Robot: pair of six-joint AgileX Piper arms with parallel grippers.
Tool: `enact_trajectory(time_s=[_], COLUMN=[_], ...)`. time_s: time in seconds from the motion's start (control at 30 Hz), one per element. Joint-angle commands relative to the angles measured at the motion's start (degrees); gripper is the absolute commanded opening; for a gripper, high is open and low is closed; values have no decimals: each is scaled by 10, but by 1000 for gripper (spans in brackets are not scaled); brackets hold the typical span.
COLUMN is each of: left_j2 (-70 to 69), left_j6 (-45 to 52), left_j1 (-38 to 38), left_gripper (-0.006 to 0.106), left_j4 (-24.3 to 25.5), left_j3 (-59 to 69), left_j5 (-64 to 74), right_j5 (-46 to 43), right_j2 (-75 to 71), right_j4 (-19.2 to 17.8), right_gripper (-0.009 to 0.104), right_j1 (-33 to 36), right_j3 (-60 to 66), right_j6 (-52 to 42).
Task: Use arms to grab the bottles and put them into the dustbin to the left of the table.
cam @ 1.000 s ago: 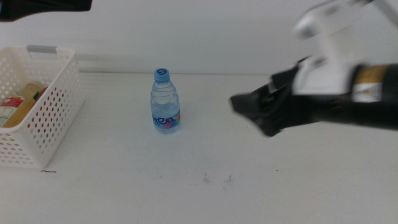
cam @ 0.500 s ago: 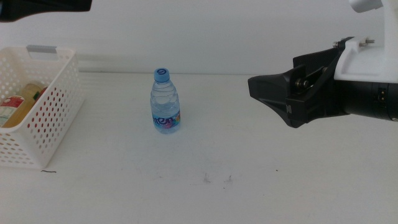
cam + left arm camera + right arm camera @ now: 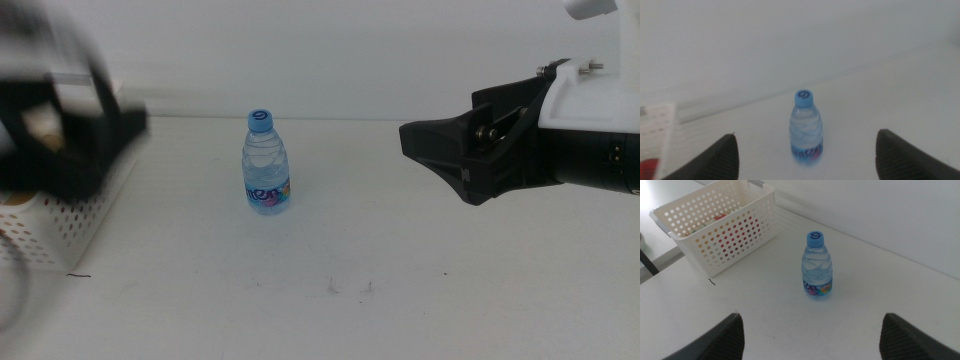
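From the middle view, the water bottle stands upright on the white tabletop, blue cap on top and a bright label low on its body, its writing too small to read. The left tool shows as a dark, blurred shape over the white basket at the left side; the blur hides how its jaws stand here. The right tool reaches in from the right, held level above the tabletop with its black wedge pointing toward the bottle, well apart from it, its white housing behind. In the left wrist view, the left tool has its two dark jaws spread wide with nothing between them, and the bottle stands beyond them, roughly centred in the gap, a strip of the basket showing at one edge with something red inside. In the right wrist view, the right tool is likewise spread wide and empty, looking down on the bottle from above, the label's print unreadable; the perforated basket sits well apart from the bottle, with red showing through its holes.
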Motion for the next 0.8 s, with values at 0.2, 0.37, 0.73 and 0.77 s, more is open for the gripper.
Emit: enact_trajectory(time_s=[0.2, 0.37, 0.73, 0.77], left_j2=[24, 114, 324, 340], left_j6=[-115, -98, -82, -89], left_j1=[-121, -126, -114, -108], left_gripper=[94, 94, 94, 94], left_j4=[-38, -29, -11, -5], left_j3=[398, 408, 360, 350], left_j5=[-562, -575, -760, -769], right_j5=[-2, -2, -2, -2], right_j2=[-3, -5, -5, -5], right_j4=[-5, -4, -4, -4], right_gripper=[93, 93, 93, 93], right_j1=[1, 1, 1, 1], right_j3=[4, 4, 4, 4], right_j6=[0, 0, 0, 0])
